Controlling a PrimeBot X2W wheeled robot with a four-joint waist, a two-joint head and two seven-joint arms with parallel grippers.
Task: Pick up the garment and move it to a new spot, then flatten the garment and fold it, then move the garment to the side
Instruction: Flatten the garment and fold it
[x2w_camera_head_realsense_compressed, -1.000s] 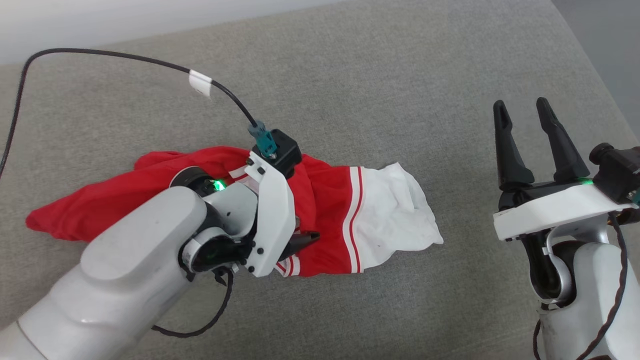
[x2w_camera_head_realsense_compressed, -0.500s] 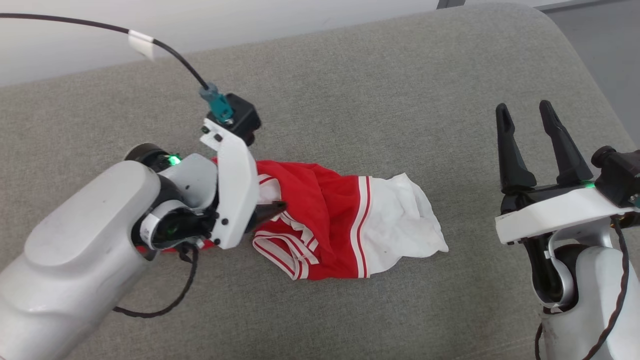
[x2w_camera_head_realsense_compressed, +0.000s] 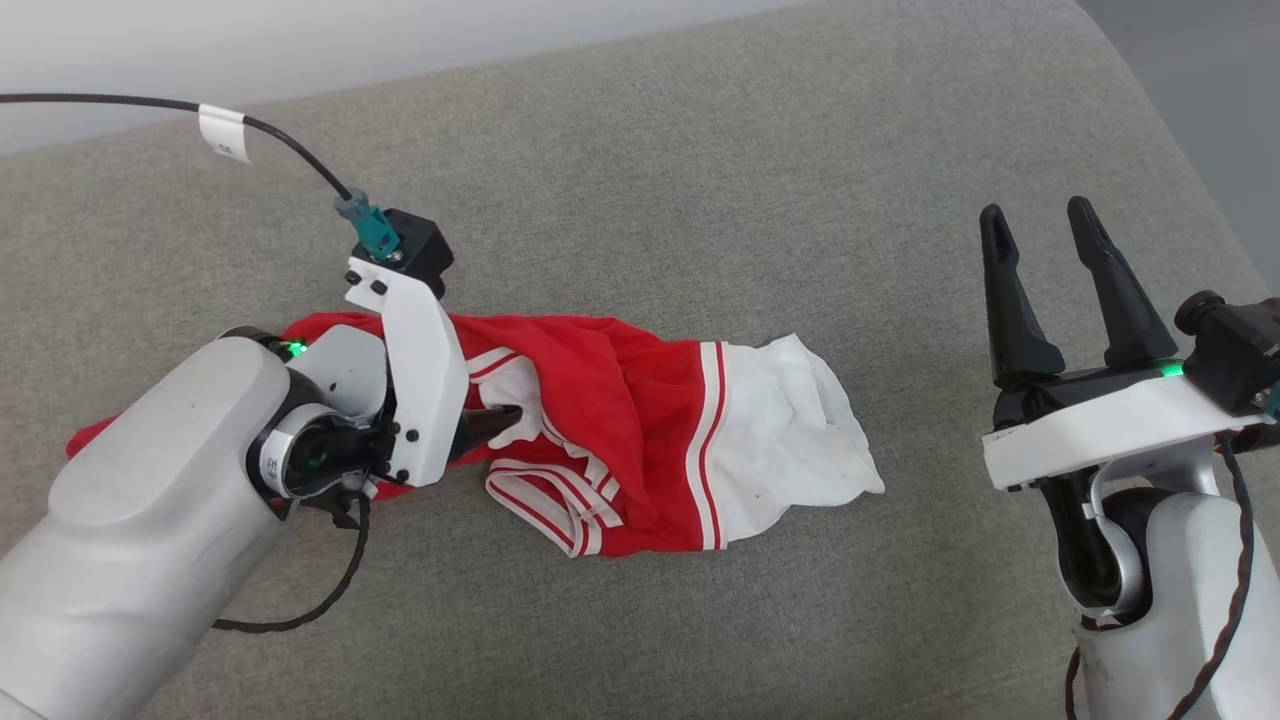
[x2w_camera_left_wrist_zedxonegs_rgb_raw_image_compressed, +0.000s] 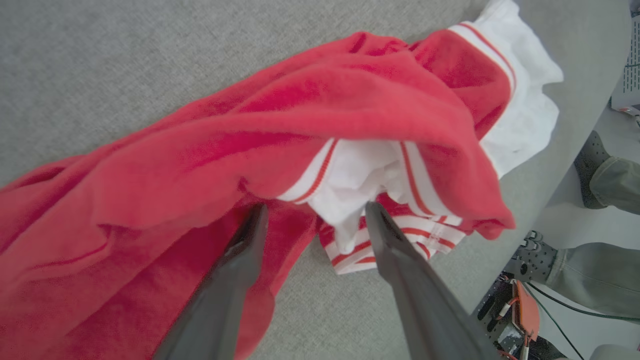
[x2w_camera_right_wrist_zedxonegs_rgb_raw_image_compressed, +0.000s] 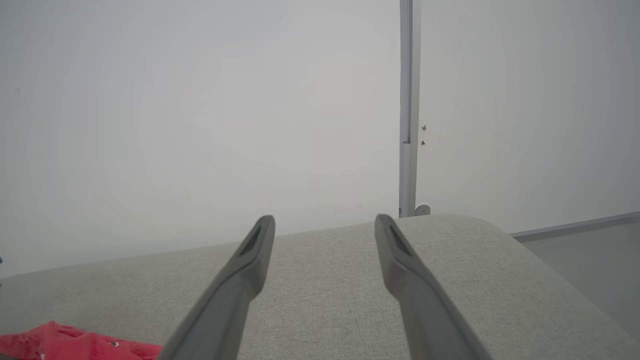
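Grey cushion (x2w_camera_head_realsense_compressed: 700, 150) carries the shirt (x2w_camera_head_realsense_compressed: 640, 430), crumpled at centre. Judged soft, light, limp cloth; best taken at a bunched fold or striped hem. Left claw (x2w_camera_left_wrist_zedxonegs_rgb_raw_image_compressed: 312, 210) spread, tips against the folds; right claw (x2w_camera_head_realsense_compressed: 1040, 225) spread, well apart.

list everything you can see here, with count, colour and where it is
shirt: one, red with white sleeves and striped trim, crumpled on the cushion
cushion: one, grey, under everything
cable: one, black, arcing from upper left to the left wrist camera
tag: one, white, on the cable
wall: one, white, behind the cushion
post: one, grey, upright on the wall
shoes: two, grey, a person's, on the floor beyond the cushion edge
left hand: one, dark fingers, open, tips at the shirt's bunched middle
right hand: one, dark fingers, open, over the cushion, right of the shirt and apart from it
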